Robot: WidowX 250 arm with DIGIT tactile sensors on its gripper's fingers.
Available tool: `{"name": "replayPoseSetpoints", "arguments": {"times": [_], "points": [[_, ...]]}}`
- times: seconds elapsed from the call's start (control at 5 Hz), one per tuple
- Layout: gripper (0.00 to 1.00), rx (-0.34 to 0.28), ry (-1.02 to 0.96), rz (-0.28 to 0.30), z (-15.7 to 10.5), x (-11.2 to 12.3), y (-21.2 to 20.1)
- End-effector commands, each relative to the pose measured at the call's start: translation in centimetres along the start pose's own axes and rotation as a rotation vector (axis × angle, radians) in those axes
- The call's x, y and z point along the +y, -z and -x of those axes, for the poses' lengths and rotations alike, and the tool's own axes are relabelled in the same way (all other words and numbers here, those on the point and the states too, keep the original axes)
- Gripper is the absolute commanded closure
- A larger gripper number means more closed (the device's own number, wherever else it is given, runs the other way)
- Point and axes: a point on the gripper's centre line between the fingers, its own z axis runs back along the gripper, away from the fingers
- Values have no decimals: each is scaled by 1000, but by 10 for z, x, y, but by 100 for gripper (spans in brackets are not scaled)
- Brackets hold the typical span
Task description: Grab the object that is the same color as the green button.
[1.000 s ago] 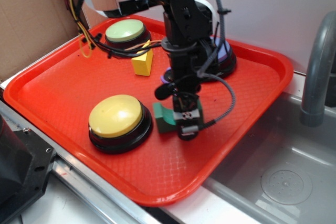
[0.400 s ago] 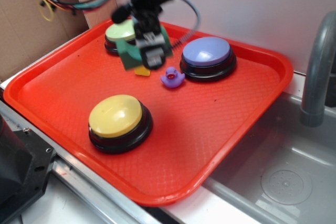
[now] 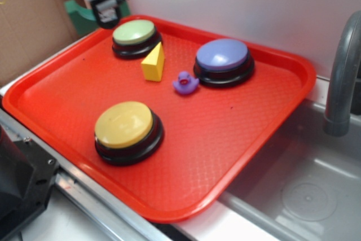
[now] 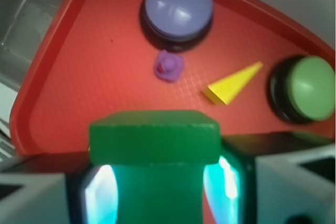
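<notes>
My gripper (image 3: 103, 11) is raised at the upper left, above the tray's far left rim, shut on the dark green block (image 3: 80, 15). In the wrist view the green block (image 4: 154, 139) fills the bottom centre, clamped between my two fingers (image 4: 100, 192). The pale green button (image 3: 134, 33) sits on its black base at the tray's back left, below and right of my gripper; it shows at the right in the wrist view (image 4: 310, 88).
On the red tray (image 3: 248, 134) stand a yellow wedge block (image 3: 154, 63), a purple toy duck (image 3: 185, 83), a purple-blue dome button (image 3: 222, 57) and a yellow dome button (image 3: 124, 126). A grey sink (image 3: 304, 196) and a faucet pipe (image 3: 340, 77) are at the right. Cardboard stands behind at left.
My gripper has lifted the green block off the tray floor and carried it up and to the back left, past the green button.
</notes>
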Motion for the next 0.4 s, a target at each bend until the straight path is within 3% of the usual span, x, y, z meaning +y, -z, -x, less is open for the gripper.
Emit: {"name": "replayPoseSetpoints", "arguments": {"times": [0.0, 0.2], "points": [[100, -39, -189, -63, 37, 22, -28], [100, -52, -212, -24, 45, 24, -26]]}}
